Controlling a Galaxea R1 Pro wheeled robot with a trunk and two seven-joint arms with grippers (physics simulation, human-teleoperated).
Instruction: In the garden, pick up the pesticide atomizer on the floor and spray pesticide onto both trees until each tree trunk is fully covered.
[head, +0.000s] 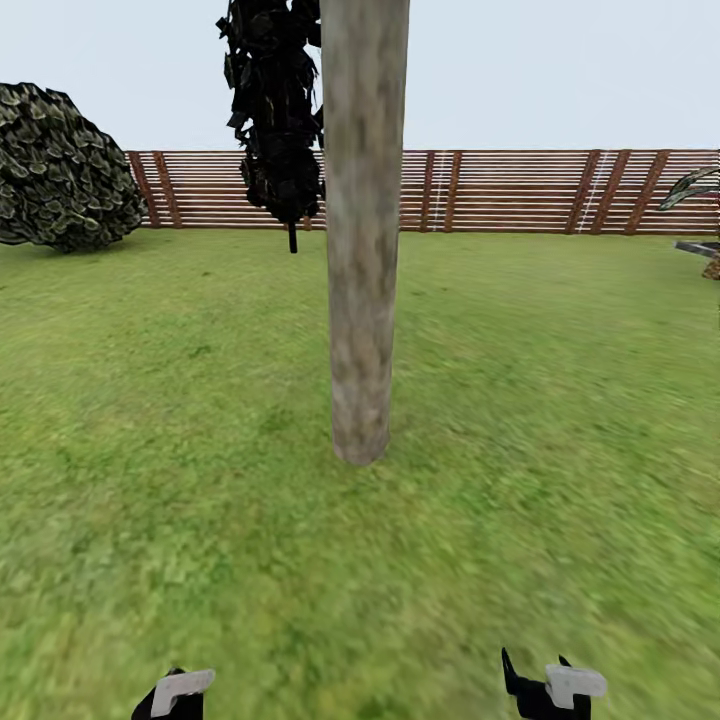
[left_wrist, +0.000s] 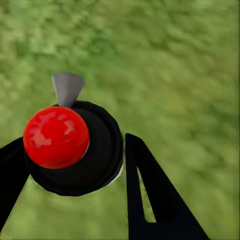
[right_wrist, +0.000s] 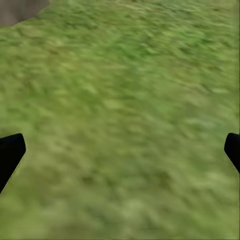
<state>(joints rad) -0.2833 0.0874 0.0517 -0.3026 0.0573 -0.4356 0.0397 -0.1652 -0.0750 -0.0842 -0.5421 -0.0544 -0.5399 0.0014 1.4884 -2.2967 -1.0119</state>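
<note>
Head view: a trunk (head: 362, 230) rises from the grass (head: 180, 480) at centre frame, upright, grey-tan and mottled, bare along the whole visible length, with its base set in the lawn a short way ahead of the robot. Dark foliage (head: 275, 110) hangs just left of the trunk, high up. A slatted fence (head: 520, 190) closes the lawn at the rear, and a round bush (head: 62, 168) stands at far left in front of it. Palm fronds (head: 700, 190) show at the right edge. Both arms sit low at the bottom edge of the frame, well short of the trunk. Left wrist view: the left gripper (left_wrist: 75, 165) holds the atomizer (left_wrist: 75, 150), a black round body with a red dome top and a grey nozzle tip; one black finger (left_wrist: 155, 195) lies against its side and the other finger bears on the opposite side, above grass. Right wrist view: the right gripper (right_wrist: 120, 150) holds nothing, its fingertips (right_wrist: 10, 152) spread wide at opposite frame edges over grass, with a patch of the trunk base in one corner.
</note>
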